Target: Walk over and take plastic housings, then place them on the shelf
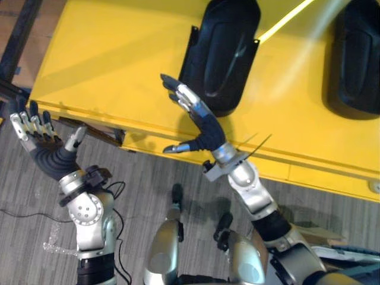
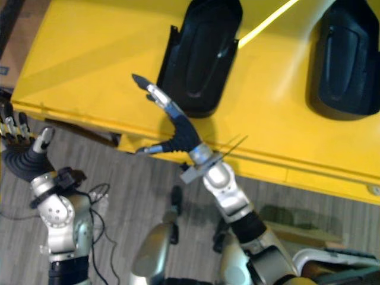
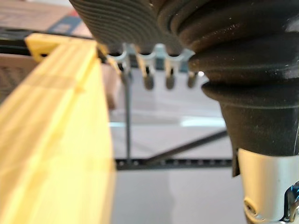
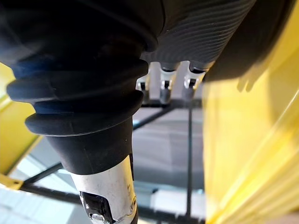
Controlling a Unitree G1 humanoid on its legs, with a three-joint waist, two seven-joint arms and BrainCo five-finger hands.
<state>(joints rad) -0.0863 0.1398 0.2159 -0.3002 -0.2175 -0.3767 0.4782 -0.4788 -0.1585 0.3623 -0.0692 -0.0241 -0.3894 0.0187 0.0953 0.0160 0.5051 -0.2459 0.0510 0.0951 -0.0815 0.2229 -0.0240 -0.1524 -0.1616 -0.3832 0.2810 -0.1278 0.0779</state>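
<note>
Yellow bench [image 1: 107,59] spans the upper field, with grey floor [image 1: 148,178] below its near edge. Two black plastic housings lie flat on it: the nearer housing [image 1: 222,53] straight ahead of you, the second housing [image 1: 359,56] well apart to the right. The right robot hand [image 1: 205,127] hangs over the near edge — fingers straight, thumb splayed, nothing held — with its fingertips just beside the nearer housing's near left corner. The left robot hand [image 1: 41,139] is likewise spread and empty, off the bench's left corner over the floor. Key relation: the nearer housing lies forward and slightly right of the right robot hand, its long axis running away from you. Judgement: your right arm is clearly the nearer one — reach forward over the housing's near end.
</note>
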